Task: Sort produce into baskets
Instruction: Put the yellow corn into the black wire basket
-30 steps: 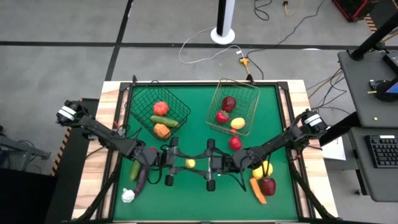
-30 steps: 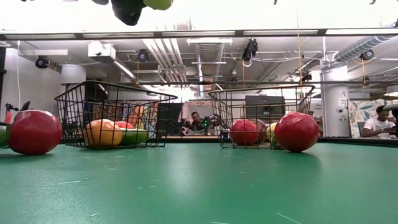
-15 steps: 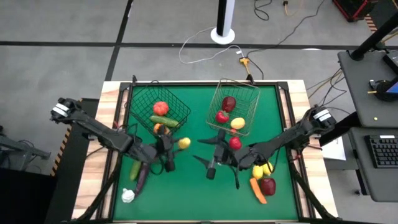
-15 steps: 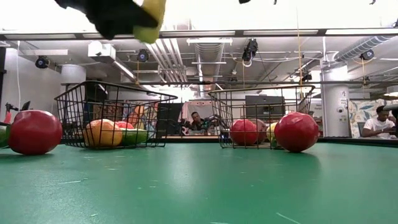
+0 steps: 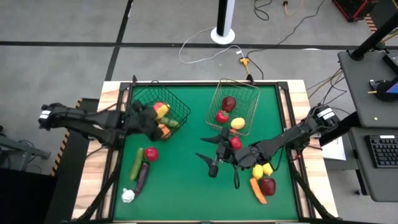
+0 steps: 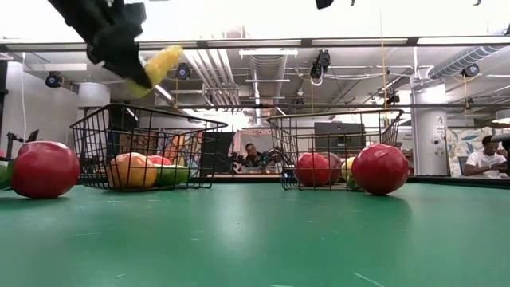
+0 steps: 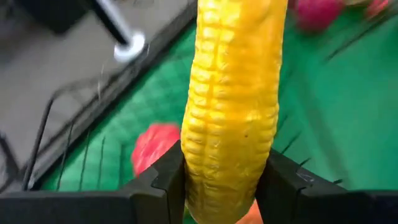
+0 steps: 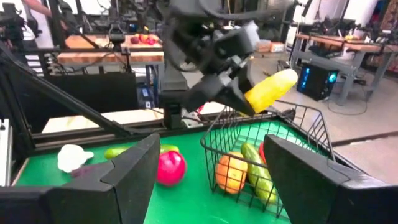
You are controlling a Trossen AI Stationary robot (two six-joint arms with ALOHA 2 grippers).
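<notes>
Currently, left gripper (image 5: pixel 155 116) clamps a corn cob (image 7: pixel 233 99) above the dark basket (image 5: pixel 180 104); right gripper (image 5: pixel 214 157) jaws apart. Both baskets partly filled; nine items remain.

left pincer (image 5: pixel 157 114) clamped, right pincer (image 5: pixel 213 157) spread

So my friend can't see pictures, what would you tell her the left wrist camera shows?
A bumpy yellow corn cob fills the middle of the picture, clamped at its lower end in the left gripper. Behind it is a blurry green table, a red piece of produce and the thin dark wires of a basket.
</notes>
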